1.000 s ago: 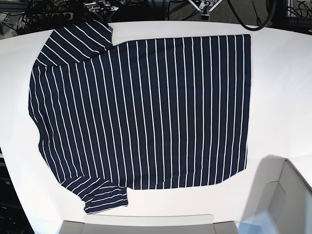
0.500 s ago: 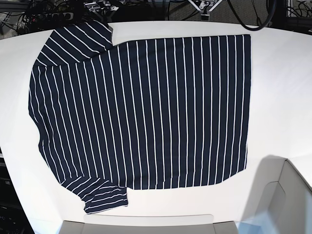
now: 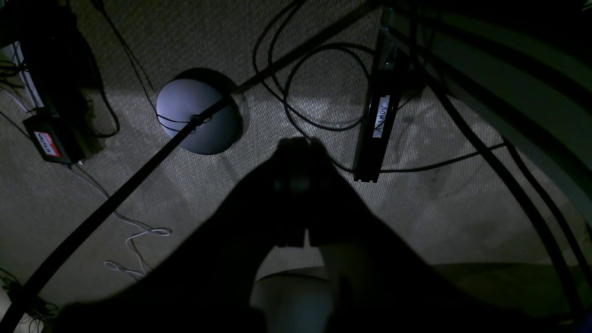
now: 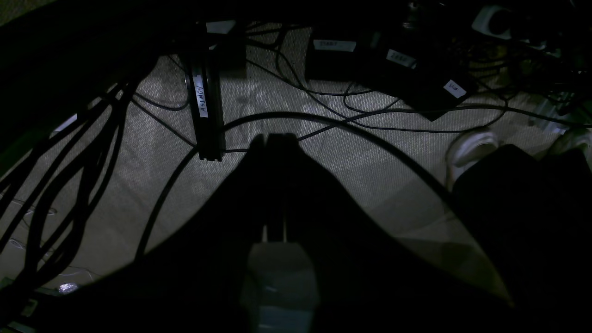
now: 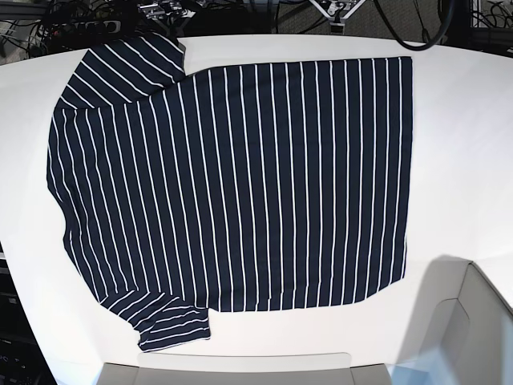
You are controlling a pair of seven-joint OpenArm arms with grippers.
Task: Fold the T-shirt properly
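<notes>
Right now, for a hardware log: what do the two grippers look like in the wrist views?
Both are dim silhouettes. The left gripper tapers from a broad dark body to a narrow tip, with a pale grey base. The right gripper looks the same. No markings are legible.

You've got a white worktop. Below it, on a grey carpet, you can see a round lamp base, looping black cables, a labelled black bar, and a white shoe.
</notes>
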